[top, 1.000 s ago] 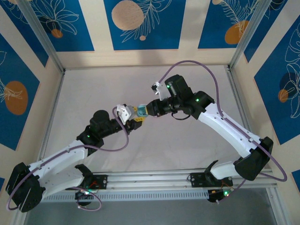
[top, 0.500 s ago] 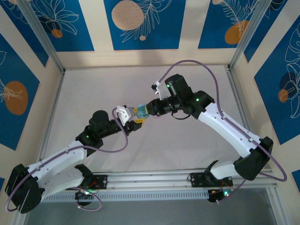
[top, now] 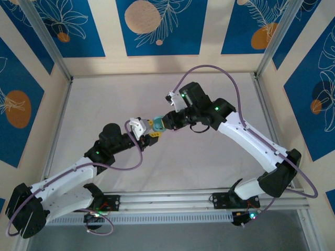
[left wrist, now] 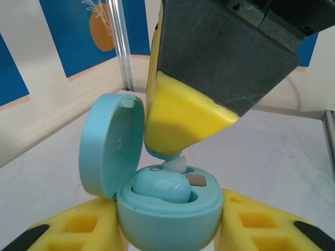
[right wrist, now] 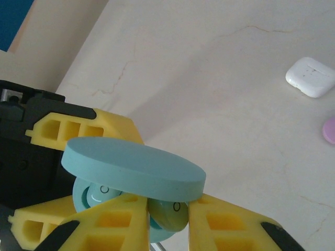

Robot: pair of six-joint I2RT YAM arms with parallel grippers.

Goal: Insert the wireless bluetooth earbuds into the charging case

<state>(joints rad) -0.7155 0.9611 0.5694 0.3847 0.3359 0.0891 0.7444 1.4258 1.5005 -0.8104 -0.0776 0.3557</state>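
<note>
My left gripper [left wrist: 167, 232] is shut on the teal charging case [left wrist: 167, 217], held above the table with its lid [left wrist: 111, 144] swung open to the left. One teal earbud [left wrist: 159, 187] lies seated in the case's near socket. My right gripper [right wrist: 167, 222] is shut on a second teal earbud [right wrist: 168, 213]. It comes down from above, and the bud's white tip [left wrist: 175, 164] touches the case's far socket. In the top view the case [top: 155, 124] sits between the left gripper [top: 148, 136] and the right gripper [top: 163, 123] at mid-table.
A white case [right wrist: 310, 77] lies shut on the table to the right, with the edge of a pink thing [right wrist: 330, 130] near it. The metal frame post [left wrist: 121, 47] and the patterned wall stand behind the left arm.
The right arm's wrist and elbow have shifted slightly left. The left arm holds still.
</note>
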